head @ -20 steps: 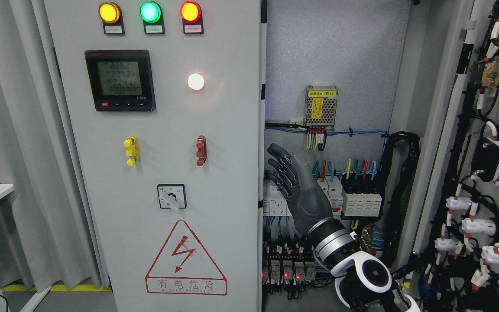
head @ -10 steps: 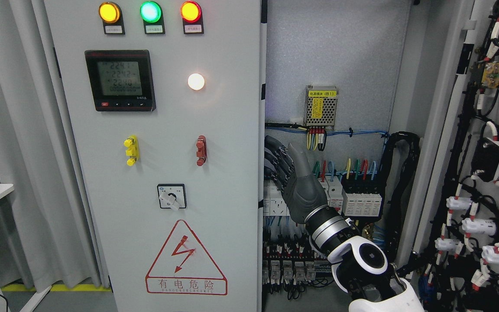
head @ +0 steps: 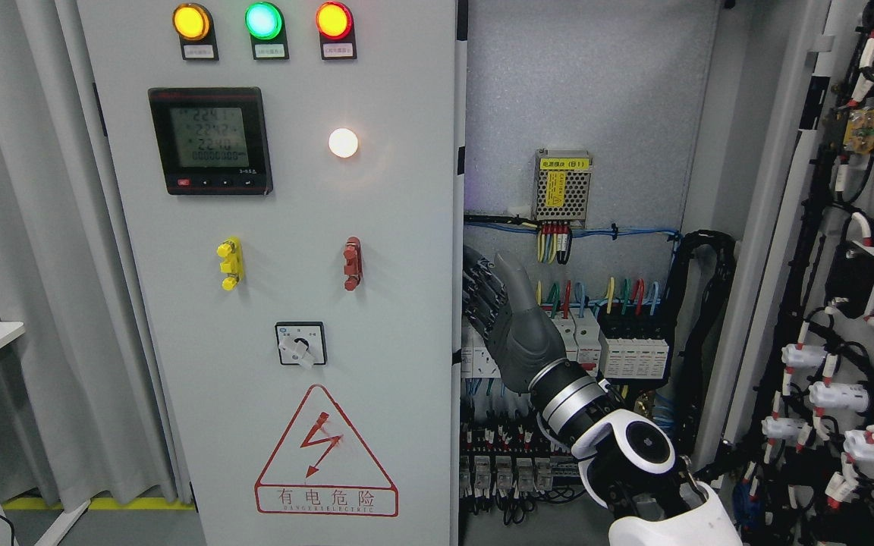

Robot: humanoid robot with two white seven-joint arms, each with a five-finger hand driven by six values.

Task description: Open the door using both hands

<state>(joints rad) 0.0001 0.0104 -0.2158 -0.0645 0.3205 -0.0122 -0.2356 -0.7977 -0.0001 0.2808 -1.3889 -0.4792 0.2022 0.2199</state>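
Fingers of the right hand (head: 517, 326) are extended and loosely fanned, holding nothing, their tips at the inner edge of the left door (head: 293, 273), which stands closed across the left half of the cabinet; the right door (head: 847, 303) is already swung wide at the right edge, its inner face laden with wiring. Over the last second the hand has slid leftward and a little up, from clear of the door's edge to right against it, the wrist following; I judge it is reaching behind that edge to pull the left door outward. No left hand appears in the head view. On the left door, three lamps (head: 262, 21) glow yellow, green and red along the top edge; the meter (head: 211, 140) shows digits too blurred to trust. The warning triangle (head: 325, 455) near the bottom edge reads 有电危险. The yellow label on the power supply (head: 563, 186) inside is too small to read.
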